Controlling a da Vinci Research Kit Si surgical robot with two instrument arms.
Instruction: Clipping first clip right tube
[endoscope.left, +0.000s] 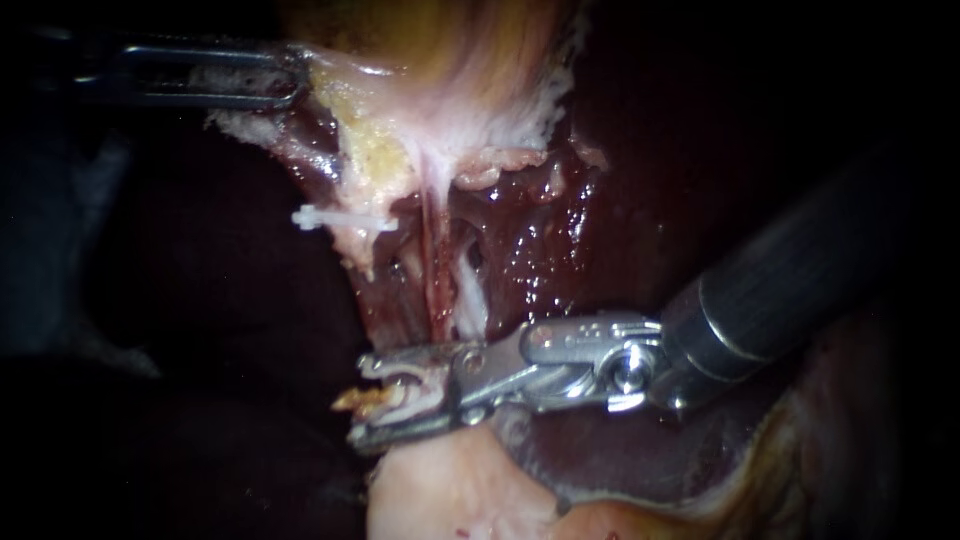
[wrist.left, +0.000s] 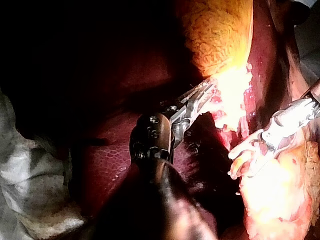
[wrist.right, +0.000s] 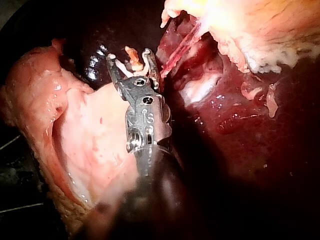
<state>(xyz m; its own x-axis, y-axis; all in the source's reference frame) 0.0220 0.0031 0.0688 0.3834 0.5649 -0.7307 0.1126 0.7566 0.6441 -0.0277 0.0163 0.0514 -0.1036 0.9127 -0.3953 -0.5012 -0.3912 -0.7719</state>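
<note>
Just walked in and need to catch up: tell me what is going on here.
My left instrument grips pale tissue at the gallbladder's edge, pulling it taut over the liver. My right instrument carries a fresh clip, spread wide, near the lower end of the tubes but around neither. One white clip already sits on the tissue strand to their left.

I found my left instrument (endoscope.left: 295, 80) with its end effector clamped on tissue (endoscope.left: 340, 92); that of my right instrument (endoscope.left: 360, 400) stood parted around a clip (endoscope.left: 388, 397).
</note>
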